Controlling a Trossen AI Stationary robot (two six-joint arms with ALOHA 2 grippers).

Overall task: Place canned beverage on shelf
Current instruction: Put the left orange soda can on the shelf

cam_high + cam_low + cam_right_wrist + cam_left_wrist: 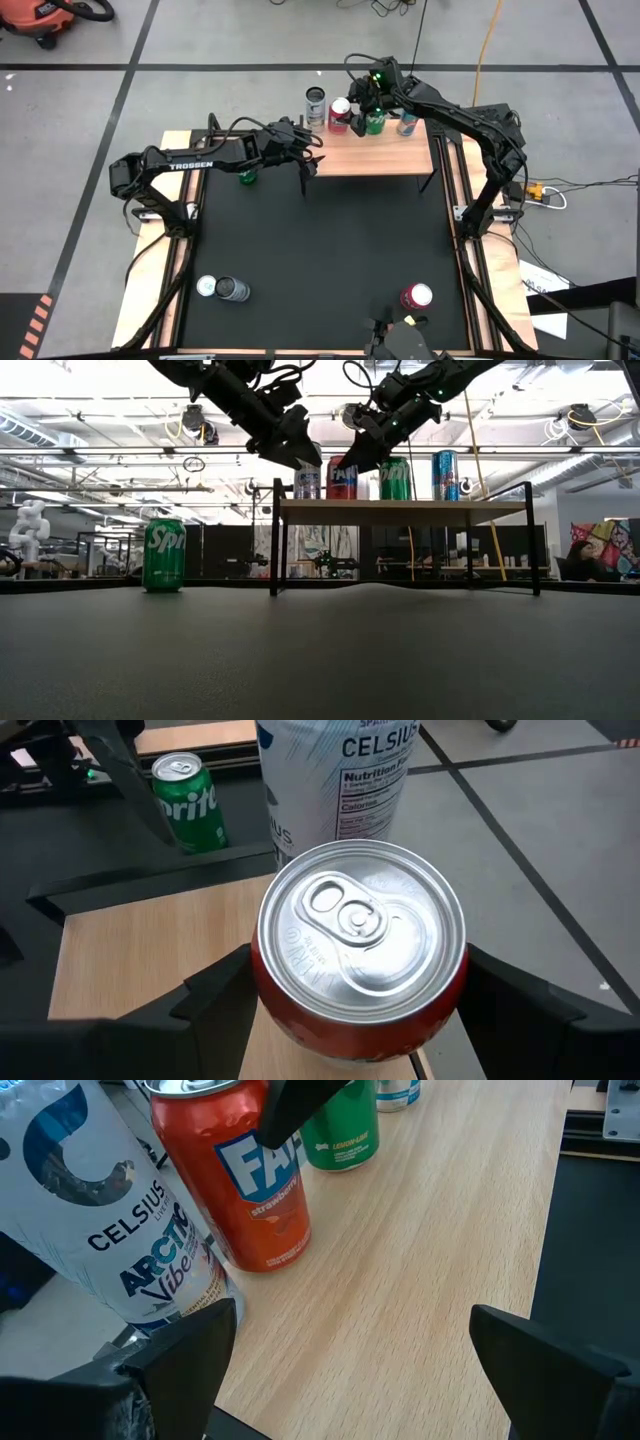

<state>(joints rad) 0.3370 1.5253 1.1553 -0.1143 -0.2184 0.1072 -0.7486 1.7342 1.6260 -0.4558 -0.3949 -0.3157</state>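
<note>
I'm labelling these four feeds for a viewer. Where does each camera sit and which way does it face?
High: overhead, straight down; both arms, shelf.
Low: tabletop height, level toward the shelf; arms from above.
Left wrist: past the left claw onto the shelf.
Right wrist: down on the red can in the right claw.
All four show the red can.

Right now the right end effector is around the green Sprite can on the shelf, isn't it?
Not quite: the right end effector is around the red Fanta can on the shelf, as the right wrist view shows.
</note>
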